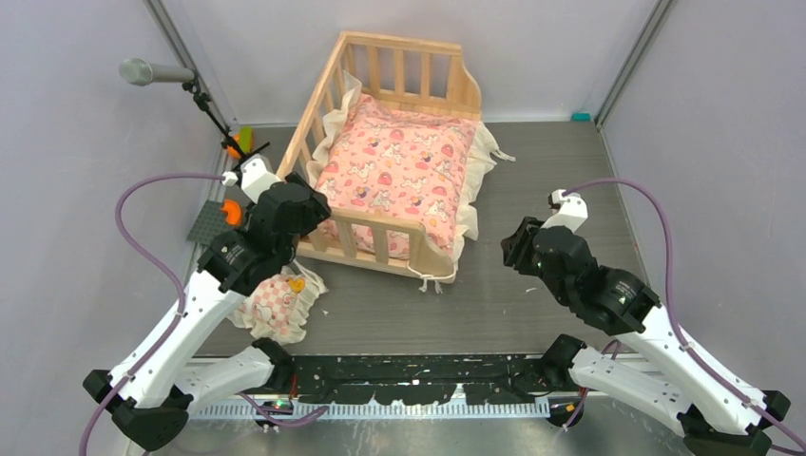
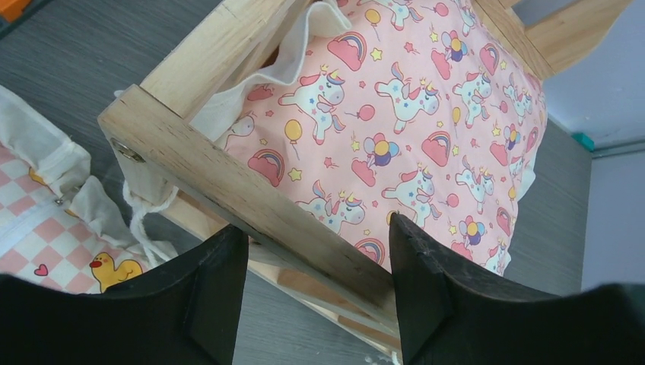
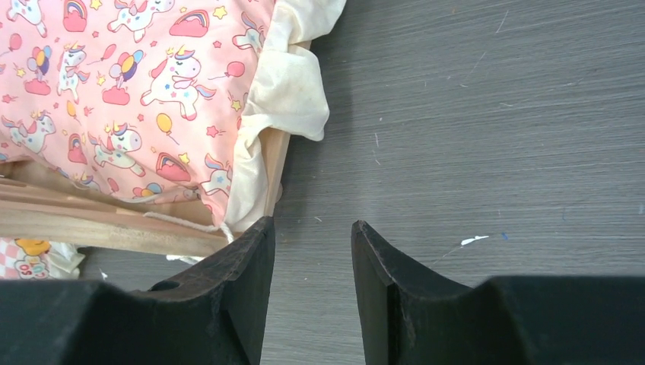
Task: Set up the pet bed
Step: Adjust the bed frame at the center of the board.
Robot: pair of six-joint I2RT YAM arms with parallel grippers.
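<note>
The pet bed (image 1: 411,45), a pale wooden crib frame with slatted sides, stands at the back centre of the table. A pink unicorn-print cushion (image 1: 394,166) with cream frills lies inside it. My left gripper (image 1: 309,204) is at the bed's near left corner. In the left wrist view it (image 2: 318,251) is closed on the front rail (image 2: 228,186). A small checked frilled pillow (image 1: 276,304) lies on the table under the left arm. My right gripper (image 1: 511,245) hovers right of the bed, open (image 3: 312,228) over bare table, the bed's corner (image 3: 275,163) just to its left.
A microphone (image 1: 143,71) on a stand reaches in from the back left. Orange and green bits (image 1: 236,144) and a dark grey plate (image 1: 209,224) lie at the left table edge. A teal object (image 1: 580,117) sits at the back right. Walls enclose three sides.
</note>
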